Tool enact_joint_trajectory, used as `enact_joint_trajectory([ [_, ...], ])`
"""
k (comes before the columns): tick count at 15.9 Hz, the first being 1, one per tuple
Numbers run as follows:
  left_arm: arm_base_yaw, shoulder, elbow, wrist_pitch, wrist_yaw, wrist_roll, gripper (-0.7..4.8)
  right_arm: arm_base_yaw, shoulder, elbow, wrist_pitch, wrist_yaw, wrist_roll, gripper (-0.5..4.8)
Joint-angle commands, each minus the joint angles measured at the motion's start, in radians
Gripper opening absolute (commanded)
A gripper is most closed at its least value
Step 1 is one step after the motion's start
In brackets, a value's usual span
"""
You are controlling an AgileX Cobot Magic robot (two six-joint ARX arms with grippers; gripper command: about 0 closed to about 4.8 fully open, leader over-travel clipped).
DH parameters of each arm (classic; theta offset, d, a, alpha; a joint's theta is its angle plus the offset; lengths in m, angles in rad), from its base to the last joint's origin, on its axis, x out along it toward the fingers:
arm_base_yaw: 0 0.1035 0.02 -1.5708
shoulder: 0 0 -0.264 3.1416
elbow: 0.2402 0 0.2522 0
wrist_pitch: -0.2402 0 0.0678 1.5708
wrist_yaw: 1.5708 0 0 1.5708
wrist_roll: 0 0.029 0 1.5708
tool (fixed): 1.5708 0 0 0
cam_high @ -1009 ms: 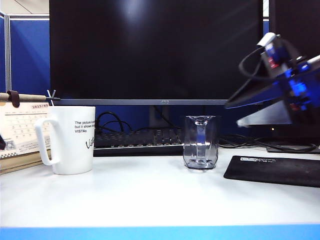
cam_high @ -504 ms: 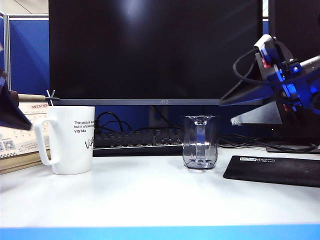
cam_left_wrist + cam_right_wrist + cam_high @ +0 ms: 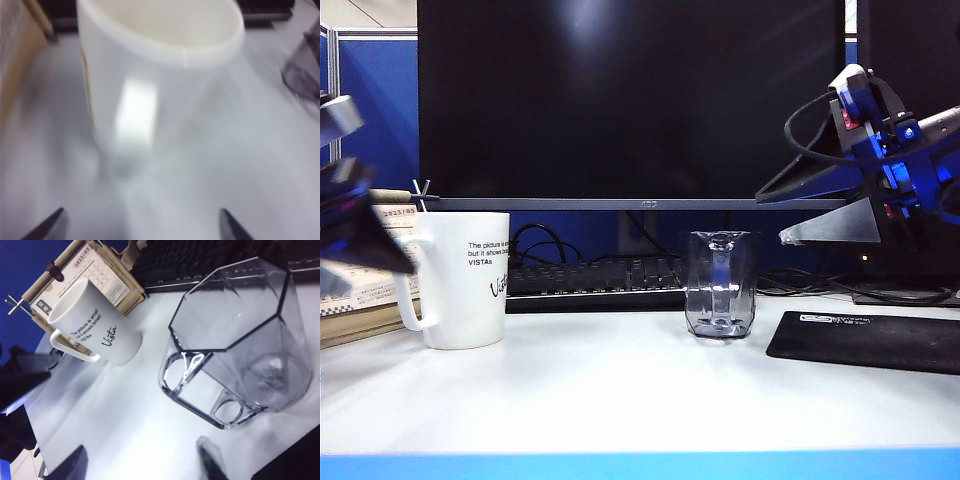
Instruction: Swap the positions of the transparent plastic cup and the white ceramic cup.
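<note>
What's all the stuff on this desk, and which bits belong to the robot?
white ceramic cup: one, white with black print, left side of the desk
transparent plastic cup: one, clear, centre of the desk
desk calendar: one, beige, behind the mug at far left
monitor: one, black, at the back
keyboard: one, black, under the monitor
mouse pad: one, black, right side
left gripper: one, dark, open, by the mug
right gripper: one, blue and black, open, above and right of the clear cup
</note>
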Motion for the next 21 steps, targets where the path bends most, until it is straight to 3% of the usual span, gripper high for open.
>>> enact_joint_trajectory([
  [1, 0.001, 0.066, 0.069, 0.024, -0.003, 0.010, 3.82, 0.000, -0.003, 0.003, 0.018, -0.008, 0.011, 2.79],
  [5, 0.000, 0.172, 0.104, 0.043, -0.002, 0.019, 3.82, 0.000, -0.003, 0.003, 0.018, -0.025, 0.012, 2.79],
  [21, 0.001, 0.277, 0.104, 0.249, 0.000, -0.003, 3.61, 0.000, -0.003, 0.003, 0.018, -0.027, 0.017, 2.79],
])
